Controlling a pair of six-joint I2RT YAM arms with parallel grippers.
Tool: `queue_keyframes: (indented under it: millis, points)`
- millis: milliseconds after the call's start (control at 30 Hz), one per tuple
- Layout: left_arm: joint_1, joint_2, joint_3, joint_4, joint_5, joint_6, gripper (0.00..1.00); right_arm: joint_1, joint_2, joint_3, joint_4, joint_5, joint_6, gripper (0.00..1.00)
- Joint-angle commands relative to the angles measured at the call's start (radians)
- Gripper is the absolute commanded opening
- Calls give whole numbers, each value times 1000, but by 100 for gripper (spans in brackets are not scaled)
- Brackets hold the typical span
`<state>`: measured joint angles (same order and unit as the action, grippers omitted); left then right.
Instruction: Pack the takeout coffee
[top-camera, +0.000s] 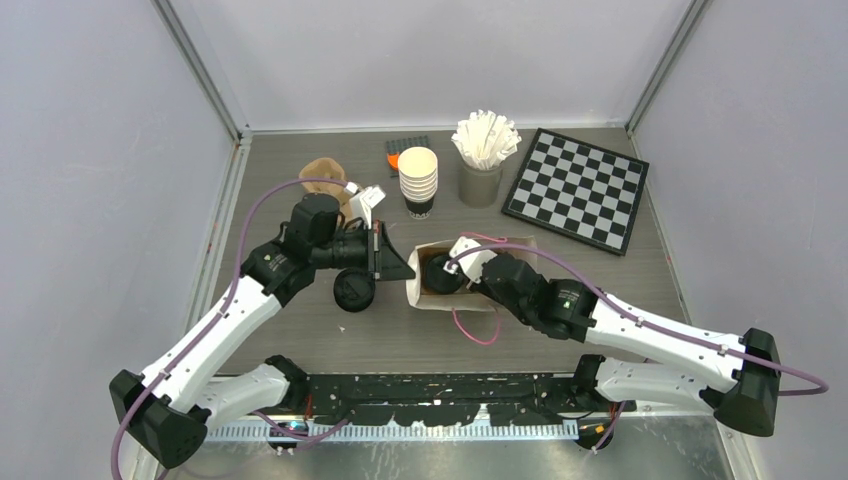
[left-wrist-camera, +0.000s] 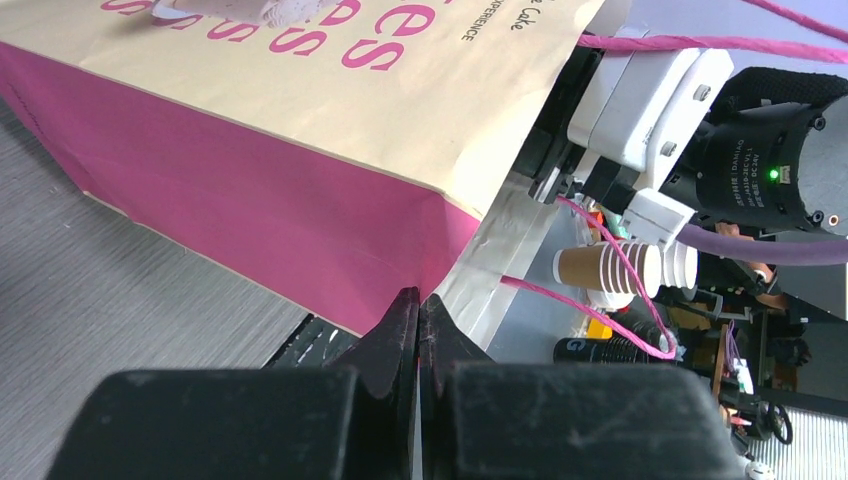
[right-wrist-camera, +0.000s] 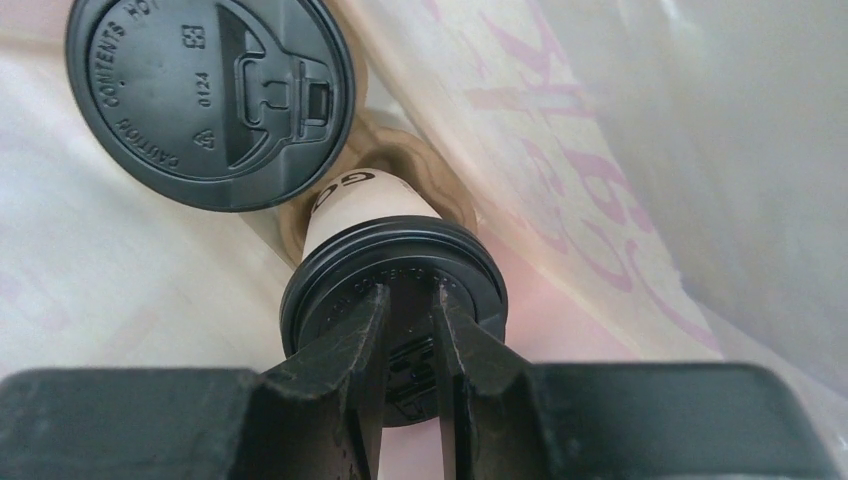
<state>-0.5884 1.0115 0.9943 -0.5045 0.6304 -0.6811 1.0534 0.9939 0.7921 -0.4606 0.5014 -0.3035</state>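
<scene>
A cream and pink paper bag (top-camera: 497, 250) lies open at mid-table; its pink side (left-wrist-camera: 250, 200) fills the left wrist view. My left gripper (top-camera: 405, 265) (left-wrist-camera: 418, 300) is shut on the bag's rim corner. Inside the bag are two takeout coffees. One shows its black lid (right-wrist-camera: 210, 95) at upper left. The other, a cream cup with a black lid (right-wrist-camera: 345, 205), rests in a tan cardboard carrier (right-wrist-camera: 400, 160). My right gripper (top-camera: 452, 272) (right-wrist-camera: 410, 295) reaches into the bag, its jaws part open over that lid.
A round black lid (top-camera: 353, 290) sits on the table under my left arm; what is below it is hidden. Behind the bag stand a stack of lidless cups (top-camera: 418, 180), a holder of white stirrers (top-camera: 483, 150), a checkerboard (top-camera: 575, 188) and a tan object (top-camera: 325, 172).
</scene>
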Motion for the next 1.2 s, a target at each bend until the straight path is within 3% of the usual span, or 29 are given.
queue_keyframes:
  millis: [0,1167]
  points:
    - [1,-31,-12,42,28,-10,0,-15,6,-16,65,39,17,28]
    - [2,-54,-33,45,36,-25,0,-70,116,-11,267,-18,97,28]
